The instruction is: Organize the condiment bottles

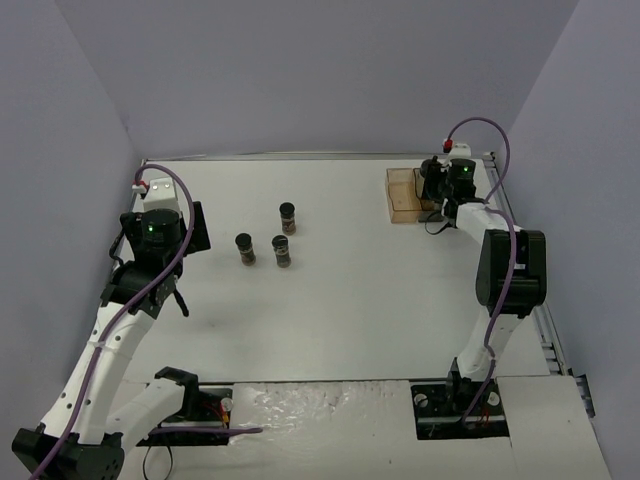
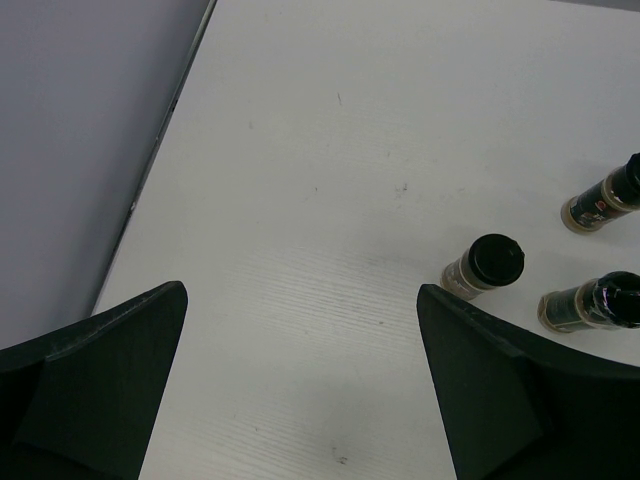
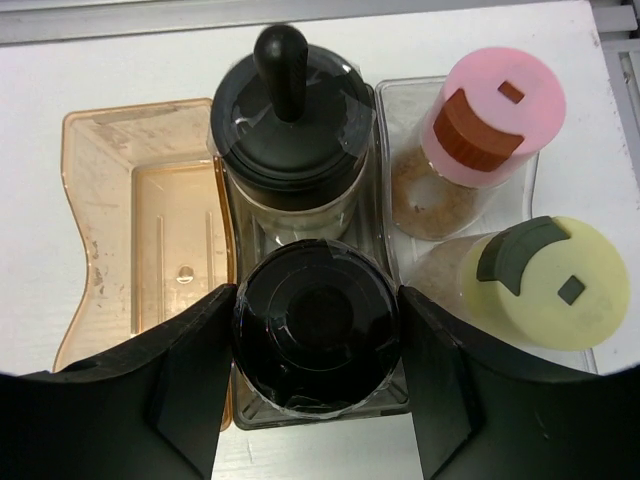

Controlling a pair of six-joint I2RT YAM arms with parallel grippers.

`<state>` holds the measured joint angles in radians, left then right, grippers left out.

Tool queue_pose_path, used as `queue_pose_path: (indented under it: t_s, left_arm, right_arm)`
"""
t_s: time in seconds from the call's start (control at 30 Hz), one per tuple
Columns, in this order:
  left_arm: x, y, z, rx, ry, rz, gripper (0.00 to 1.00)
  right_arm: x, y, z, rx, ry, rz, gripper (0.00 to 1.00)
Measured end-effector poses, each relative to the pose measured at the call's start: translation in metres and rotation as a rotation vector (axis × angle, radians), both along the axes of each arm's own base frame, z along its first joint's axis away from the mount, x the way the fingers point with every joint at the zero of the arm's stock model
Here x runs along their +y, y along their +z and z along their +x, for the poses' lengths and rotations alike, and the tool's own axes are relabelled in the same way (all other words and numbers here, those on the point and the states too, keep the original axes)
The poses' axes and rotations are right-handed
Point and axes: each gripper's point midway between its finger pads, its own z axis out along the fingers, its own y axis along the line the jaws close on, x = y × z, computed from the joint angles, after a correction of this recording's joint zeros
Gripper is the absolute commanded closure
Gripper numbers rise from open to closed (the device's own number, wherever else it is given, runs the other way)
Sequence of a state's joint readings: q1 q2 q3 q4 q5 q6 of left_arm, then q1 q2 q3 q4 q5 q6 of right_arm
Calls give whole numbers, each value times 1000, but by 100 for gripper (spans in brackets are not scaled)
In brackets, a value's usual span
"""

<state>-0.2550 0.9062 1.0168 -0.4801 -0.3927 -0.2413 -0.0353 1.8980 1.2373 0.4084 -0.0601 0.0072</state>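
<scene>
My right gripper (image 3: pixel 315 375) is clamped on one black-capped jar (image 3: pixel 315 335) standing in the tray's (image 3: pixel 100 250) middle compartment. One knob-lidded jar (image 3: pixel 290 120) is behind it, and one pink-capped jar (image 3: pixel 490 130) and one yellow-capped jar (image 3: pixel 540 285) are alongside. My left gripper (image 2: pixel 300 295) gapes wide and holds nothing, above the table (image 1: pixel 380 300) near three loose black-capped jars (image 1: pixel 245 249).

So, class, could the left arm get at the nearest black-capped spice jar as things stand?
Probably yes: the left hand is open and empty, and only bare table lies between it and that jar.
</scene>
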Motion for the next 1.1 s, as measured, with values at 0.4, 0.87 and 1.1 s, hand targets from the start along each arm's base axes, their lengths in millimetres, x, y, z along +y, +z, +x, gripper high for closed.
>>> queue_pose_path:
  t_s: [0.4, 0.87, 1.1]
  left_arm:
    - [-1, 0, 0, 0, -4, 0, 3]
    - [-4, 1, 2, -6, -20, -11, 3]
    - [-4, 1, 2, -7, -20, -12, 3]
  right_arm:
    - [4, -4, 0, 11, 27, -30, 19]
    - [168, 156, -63, -254, 418, 0, 11]
    - [296, 120, -118, -176, 733, 49, 15]
